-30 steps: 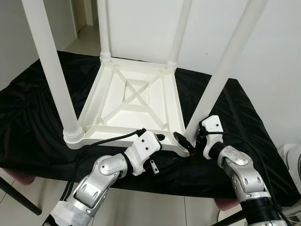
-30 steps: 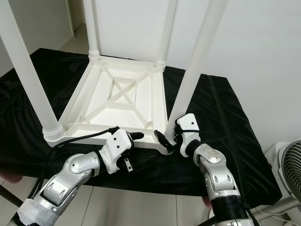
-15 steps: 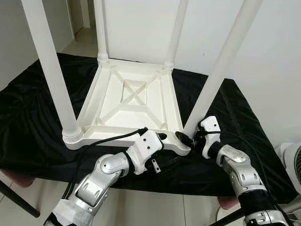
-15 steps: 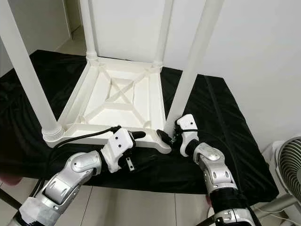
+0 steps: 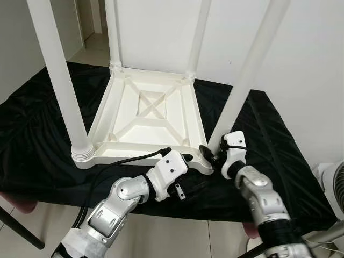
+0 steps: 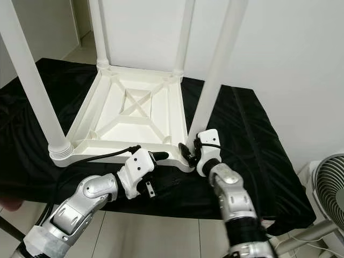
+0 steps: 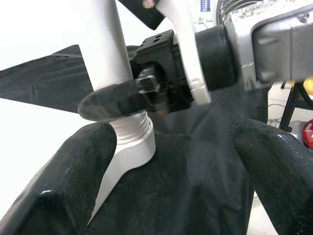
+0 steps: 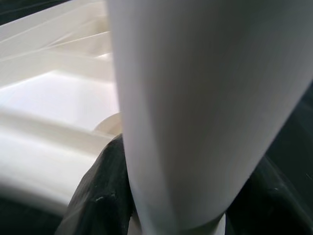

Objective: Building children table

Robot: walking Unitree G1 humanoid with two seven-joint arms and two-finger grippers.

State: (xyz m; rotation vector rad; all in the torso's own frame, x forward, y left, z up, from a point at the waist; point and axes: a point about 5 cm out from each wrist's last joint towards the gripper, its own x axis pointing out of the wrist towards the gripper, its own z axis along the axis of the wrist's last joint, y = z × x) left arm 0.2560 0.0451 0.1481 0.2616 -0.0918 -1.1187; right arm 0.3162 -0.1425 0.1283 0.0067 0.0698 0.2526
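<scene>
A white children's table [image 5: 148,107] lies upside down on a black cloth, its legs pointing up. My right gripper [image 5: 213,155] is at the foot of the near right leg [image 5: 236,102], where the leg meets the table's corner. In the right wrist view that leg [image 8: 205,107] sits between the black fingers [image 8: 98,200], which are shut around it. My left gripper [image 5: 184,173] hovers at the table's near edge, just left of that corner. Seen from the left wrist, its fingers [image 7: 68,186] stand wide apart and hold nothing, and they face the right gripper [image 7: 146,95].
The black cloth [image 5: 32,134] covers a low surface whose near edge runs just under my arms. A fan [image 6: 328,183] stands on the floor at the right. A white wall is close behind the table, and a doorway opens at the far left.
My right gripper has moved in against the foot of the near right leg. The left gripper has stayed by the near edge. The camera has shifted a little.
</scene>
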